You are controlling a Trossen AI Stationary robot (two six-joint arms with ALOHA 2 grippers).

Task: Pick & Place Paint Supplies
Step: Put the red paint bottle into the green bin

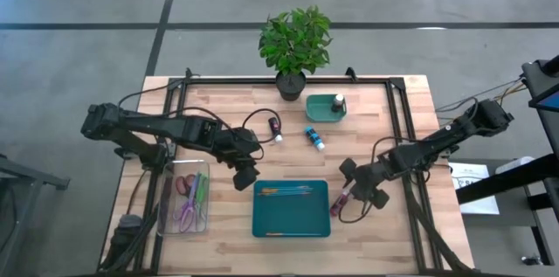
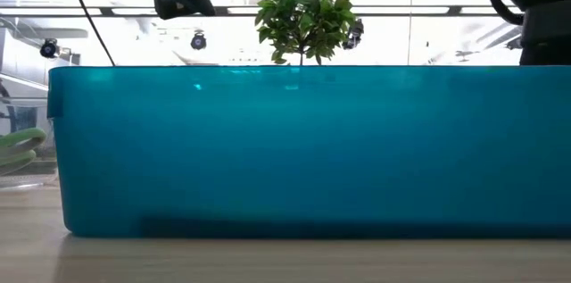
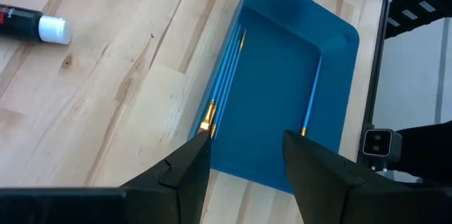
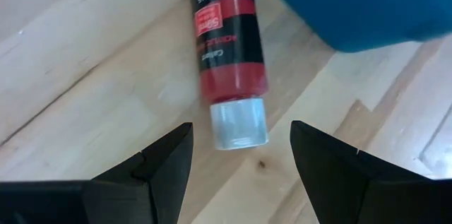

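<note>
We see a red bottle [image 4: 231, 54] lying on the table [image 1: 410, 225] just beside the right edge of the teal tray [image 1: 291, 225], white cap toward the right gripper [image 1: 360, 191], whose fingers are spread wide on either side of the cap, not touching it. In the tray lie thin brushes [image 3: 224, 86] along one long wall and another brush [image 3: 311, 97] along the opposite wall. The left gripper [image 1: 245, 175] hangs just off the tray's back-left corner, fingers apart, holding nothing. A black bottle [image 1: 276, 128] and a blue bottle [image 1: 314, 137] lie farther back on the wood, near a small green dish [image 1: 321, 111] holding another bottle [image 1: 337, 102]. A plant [image 1: 295, 41] stands at the far edge; a clear box [image 1: 187, 197] sits at left.
</note>
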